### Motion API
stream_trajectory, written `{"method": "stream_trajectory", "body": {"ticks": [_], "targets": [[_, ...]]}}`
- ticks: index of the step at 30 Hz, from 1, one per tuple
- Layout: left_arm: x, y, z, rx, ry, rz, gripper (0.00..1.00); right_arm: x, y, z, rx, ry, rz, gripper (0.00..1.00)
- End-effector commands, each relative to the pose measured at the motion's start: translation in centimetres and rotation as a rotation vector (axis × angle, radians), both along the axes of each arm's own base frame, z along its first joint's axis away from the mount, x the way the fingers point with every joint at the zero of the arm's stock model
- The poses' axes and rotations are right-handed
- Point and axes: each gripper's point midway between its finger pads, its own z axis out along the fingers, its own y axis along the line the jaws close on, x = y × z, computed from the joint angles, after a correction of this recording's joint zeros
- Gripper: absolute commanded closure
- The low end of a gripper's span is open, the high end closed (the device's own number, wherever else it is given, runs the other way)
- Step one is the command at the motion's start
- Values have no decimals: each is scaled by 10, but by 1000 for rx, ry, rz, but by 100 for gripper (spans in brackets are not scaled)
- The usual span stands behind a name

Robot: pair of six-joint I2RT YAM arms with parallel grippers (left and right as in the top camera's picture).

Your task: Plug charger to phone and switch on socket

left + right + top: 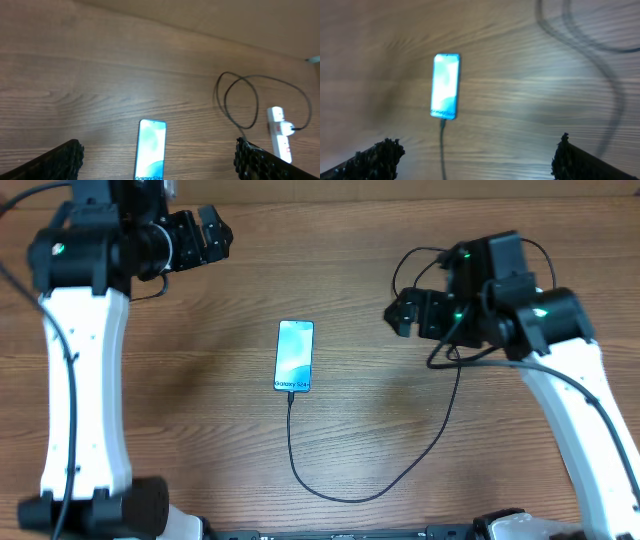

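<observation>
the galaxy phone (294,357) lies screen-up, lit blue, on the wooden table (200,430). the black charger cable (340,497) meets its lower short edge and loops right toward the white power strip (279,139). the left gripper (213,232) and right gripper (402,316) hang empty, jaws spread wide, both well apart from the phone.

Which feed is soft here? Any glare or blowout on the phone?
Overhead: sharp and evenly lit, dark text on the slim blue-lit smartphone visible. Left wrist: mostly sharp, slightly soft, white elongated power strip distinct at right. Right wrist: heavily smeared, grain of the brown wooden tabletop streaked, phone screen blown out to a glow, thin black charger cable fuzzy.
</observation>
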Motion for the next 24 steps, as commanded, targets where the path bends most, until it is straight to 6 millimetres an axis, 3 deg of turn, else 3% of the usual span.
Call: {"method": "stream_trajectory", "body": {"ticks": [1,6,10,15,24], "targets": [[-5,3,13,5,-34,12,0,-3,-29,43,-104,-140,-84,0],[-3,3,9,5,-24,12,0,-30,-41,80,-105,-208,-104,0],[-2,3,7,5,-19,12,1,-57,-45,97,-84,-241,-100,0],[-1,3,7,5,-19,12,0,-86,-24,114,57,-257,-5,0],[-1,3,7,5,-19,12,0,-101,-30,99,24,-176,-9,0]]}}
